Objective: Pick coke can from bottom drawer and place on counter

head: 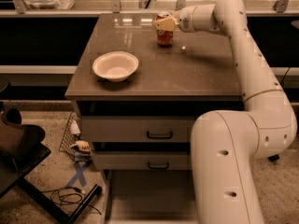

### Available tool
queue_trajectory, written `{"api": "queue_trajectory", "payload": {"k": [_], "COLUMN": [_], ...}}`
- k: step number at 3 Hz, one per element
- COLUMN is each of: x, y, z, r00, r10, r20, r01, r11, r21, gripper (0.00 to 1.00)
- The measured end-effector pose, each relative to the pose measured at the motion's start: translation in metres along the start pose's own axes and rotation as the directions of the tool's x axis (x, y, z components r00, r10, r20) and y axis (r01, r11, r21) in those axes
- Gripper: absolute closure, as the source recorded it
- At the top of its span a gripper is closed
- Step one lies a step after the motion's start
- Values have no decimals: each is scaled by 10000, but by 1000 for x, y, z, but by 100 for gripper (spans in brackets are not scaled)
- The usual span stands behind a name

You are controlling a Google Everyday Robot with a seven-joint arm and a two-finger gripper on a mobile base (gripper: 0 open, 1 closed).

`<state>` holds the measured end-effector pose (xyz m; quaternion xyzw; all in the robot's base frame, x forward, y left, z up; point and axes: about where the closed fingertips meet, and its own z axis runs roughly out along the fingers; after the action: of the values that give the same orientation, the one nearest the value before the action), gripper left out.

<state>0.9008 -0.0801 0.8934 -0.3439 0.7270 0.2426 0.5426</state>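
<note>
The coke can (164, 35) stands upright on the counter (196, 73), at the back near the middle. My gripper (164, 24) reaches in from the right and is opening around the upper part of the can, with one pale finger (161, 24) across its front. The can's silver top shows above the finger. The bottom drawer (149, 192) is pulled out at the foot of the cabinet and its pale floor looks bare. My arm's lower link hides the drawer's right part.
A white bowl (115, 65) sits on the counter's left front. Two shut drawer fronts with black handles (159, 135) are below the counter. A black stand (28, 171) and cables (70, 197) lie on the floor at left. A pale ledge (93, 3) runs behind.
</note>
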Motion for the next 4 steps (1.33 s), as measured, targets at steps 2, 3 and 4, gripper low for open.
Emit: {"api": "queue_trajectory", "payload": {"k": [2,3,4], "x": [3,5,5], "y": [4,7,8], "z": [7,13,15], "r00": [10000,10000,10000], "r10": [25,42,48], "r20": [-37,-65,-74], "r01": [-25,-43,-49], "r11": [10000,9999,9998], "r21": [-96,-165,-189], "gripper": [35,4,0]}}
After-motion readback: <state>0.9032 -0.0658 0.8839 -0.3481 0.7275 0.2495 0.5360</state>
